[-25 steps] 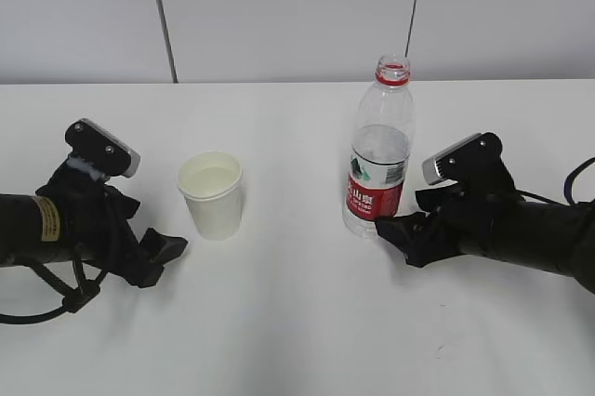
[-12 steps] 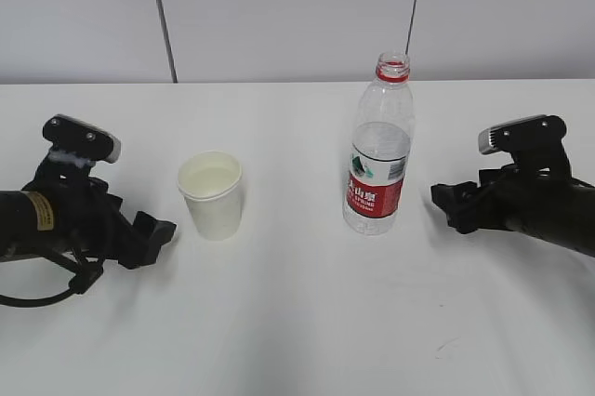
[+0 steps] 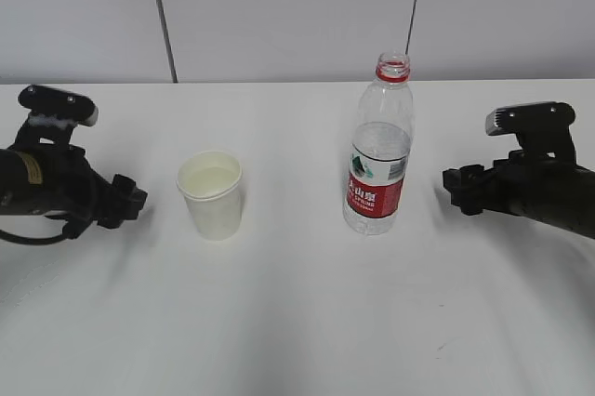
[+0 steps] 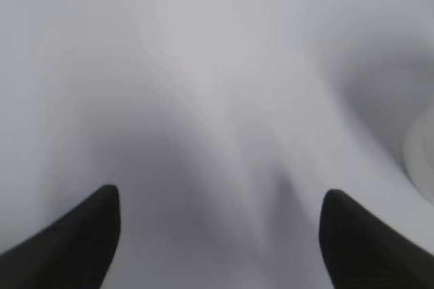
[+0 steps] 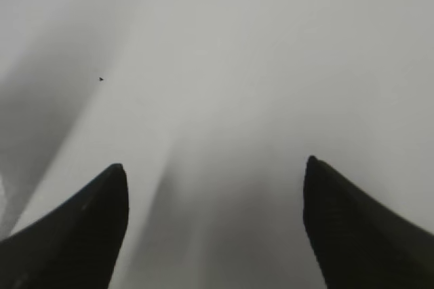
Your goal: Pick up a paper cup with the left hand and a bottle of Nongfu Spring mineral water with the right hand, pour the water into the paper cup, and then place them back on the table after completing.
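A white paper cup (image 3: 213, 195) stands upright on the white table (image 3: 297, 322), left of centre, with clear water in it. An uncapped Nongfu Spring bottle (image 3: 380, 150) with a red label stands upright right of centre, part full. My left gripper (image 3: 133, 199) is open and empty, well left of the cup. Its fingertips (image 4: 81, 235) frame bare table, and the cup's edge (image 4: 422, 160) shows at the right of the left wrist view. My right gripper (image 3: 453, 188) is open and empty, right of the bottle. Its fingertips (image 5: 95, 221) frame bare table.
A grey panelled wall (image 3: 297, 15) runs behind the table's far edge. Black cables trail from the left arm (image 3: 28, 182) near the left edge of the table.
Both arms have drawn back outward from the cup and bottle: the left to the left, the right to the right. Cup and bottle stay standing where they were.
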Controlling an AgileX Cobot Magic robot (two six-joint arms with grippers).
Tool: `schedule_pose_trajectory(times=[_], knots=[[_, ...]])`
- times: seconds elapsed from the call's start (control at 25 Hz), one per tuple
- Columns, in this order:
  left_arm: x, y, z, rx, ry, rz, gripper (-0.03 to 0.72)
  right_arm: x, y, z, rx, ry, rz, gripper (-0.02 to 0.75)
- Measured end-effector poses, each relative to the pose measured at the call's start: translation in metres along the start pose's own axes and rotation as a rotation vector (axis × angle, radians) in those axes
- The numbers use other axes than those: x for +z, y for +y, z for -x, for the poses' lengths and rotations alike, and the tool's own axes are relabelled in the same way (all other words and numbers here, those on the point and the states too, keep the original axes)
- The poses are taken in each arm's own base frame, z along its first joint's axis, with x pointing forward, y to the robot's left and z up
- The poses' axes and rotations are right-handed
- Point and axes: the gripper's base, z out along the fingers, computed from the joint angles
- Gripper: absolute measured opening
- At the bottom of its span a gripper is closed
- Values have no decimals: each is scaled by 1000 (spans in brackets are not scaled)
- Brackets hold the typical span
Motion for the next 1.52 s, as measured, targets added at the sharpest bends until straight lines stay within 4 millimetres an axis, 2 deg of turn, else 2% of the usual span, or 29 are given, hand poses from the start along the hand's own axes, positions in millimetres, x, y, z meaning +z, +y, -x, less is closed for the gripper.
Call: schedule_pose_trajectory(times=[0.2,0.52,0.8,0.96,1.12,1.52], knots=[[2,12,23,5,78,67,552,6,-7,16,14,144,-48,596],[-6,29,53,-60,265,176,552,-1,-22,79,40,423,-149,596],[-24,39,70,-108,486,259,552,-20,-29,121,96,684,-206,594],[-33,38,72,-146,597,260,552,-33,-25,142,110,784,-162,594],[-39,29,71,-179,699,157,552,-42,-19,154,120,851,-93,594],[-53,24,84,-194,759,85,552,-47,-15,156,84,897,-22,594]])
